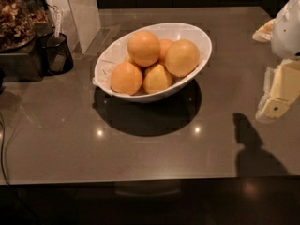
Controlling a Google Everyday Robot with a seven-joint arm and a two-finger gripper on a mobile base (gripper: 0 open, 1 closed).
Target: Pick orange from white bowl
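Observation:
The white bowl [111, 56] is wide, oval and glossy, and stands on the brown table a little left of the middle. It holds several oranges in a heap. One orange [144, 48] sits on top and another [182, 57] at the right; two lie at the front [126, 78] [157, 78]. One more is half hidden behind them. My gripper [280, 92] is pale yellow-white and hangs at the right edge of the view. It is well to the right of the bowl, apart from it, and holds nothing that I can see.
A small black mesh cup [56, 54] stands to the left of the bowl, next to a container of nuts [16, 18]. A white upright panel [79, 8] stands behind it. A dark cable [3, 158] runs down the left side. The table's front edge [140, 179] crosses the lower part of the view.

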